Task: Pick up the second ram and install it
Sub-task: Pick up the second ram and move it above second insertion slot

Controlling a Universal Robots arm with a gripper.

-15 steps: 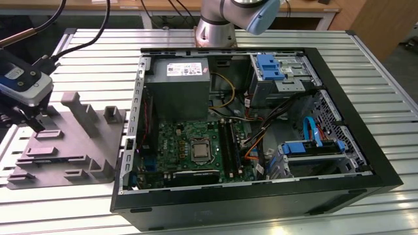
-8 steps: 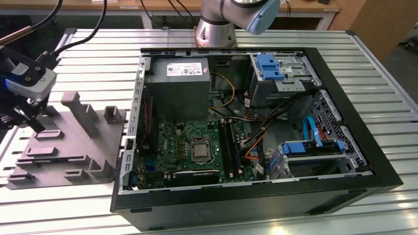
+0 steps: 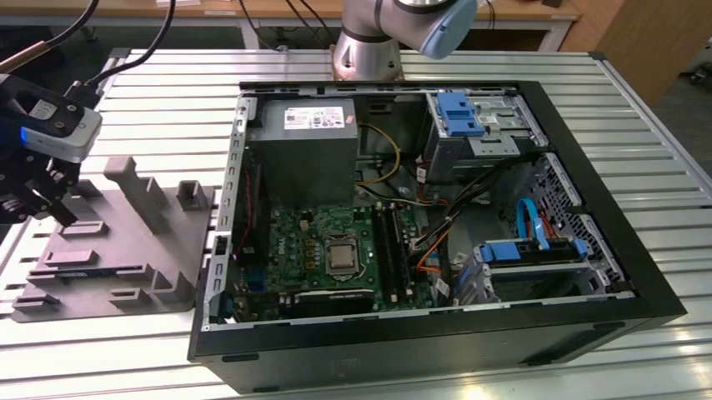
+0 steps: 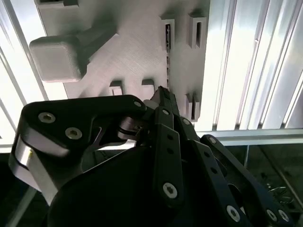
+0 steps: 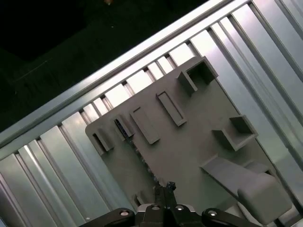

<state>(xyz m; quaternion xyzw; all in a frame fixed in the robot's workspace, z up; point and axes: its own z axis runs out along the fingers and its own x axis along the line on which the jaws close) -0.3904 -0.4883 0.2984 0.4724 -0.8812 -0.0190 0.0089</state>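
I read the fingers [image 5: 164, 187] as pressed together with nothing between them, hanging over the gray moulded tray [image 5: 199, 142] on the slatted counter [image 3: 156, 92]. The second ram [image 5: 124, 127] stands on edge in a tray slot, near the fingertips but not touching them. The open computer case [image 3: 623, 250] stands at the exterior view's right.

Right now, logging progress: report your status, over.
Gripper shut, empty, above gray tray. Second ram on edge in tray slot, untouched. Nothing between them.

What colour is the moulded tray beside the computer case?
The tray is plain gray, clearest in the first wrist view.
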